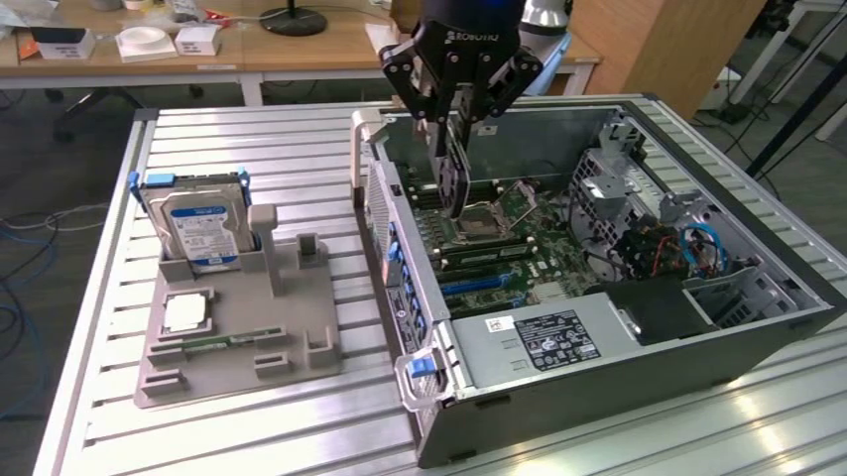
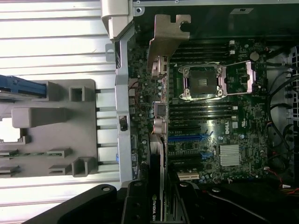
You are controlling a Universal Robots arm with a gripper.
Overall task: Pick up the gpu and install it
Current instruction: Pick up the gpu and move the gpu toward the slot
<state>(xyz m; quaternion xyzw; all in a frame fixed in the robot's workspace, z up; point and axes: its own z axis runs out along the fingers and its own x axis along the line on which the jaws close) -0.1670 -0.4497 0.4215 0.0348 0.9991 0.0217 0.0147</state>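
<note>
Item held: the gripper [image 1: 454,111], at upper centre of the exterior view, is clamped on the gpu [image 1: 454,174]. The wrist view confirms this, with the gripper [image 2: 158,200] closed on either face of the card [image 2: 156,168].

Location: the gpu is off the table and inside the opening of the computer case [image 1: 636,397]. It is above the motherboard [image 1: 530,248].

Orientation: the card hangs straight down from the gripper, seen edge-on as a narrow dark strip. Its long axis appears level, with the silver bracket [image 2: 164,39] at the end farthest from the exterior camera. The lower edge sits to the rear-panel side of the CPU socket [image 1: 479,226]. Whether it clears the board cannot be determined.

Governing relation: the blue expansion slots [image 1: 474,285] lie flat on the board, toward the lower part of the frame from the card. They run crosswise toward the case wall on the exterior view's left. The card is judged neither over them nor aligned with them.

Installation: not done.

Other: the grey fixture tray [image 1: 238,377] at the exterior view's left holds the hard drive [image 1: 198,228].
</note>
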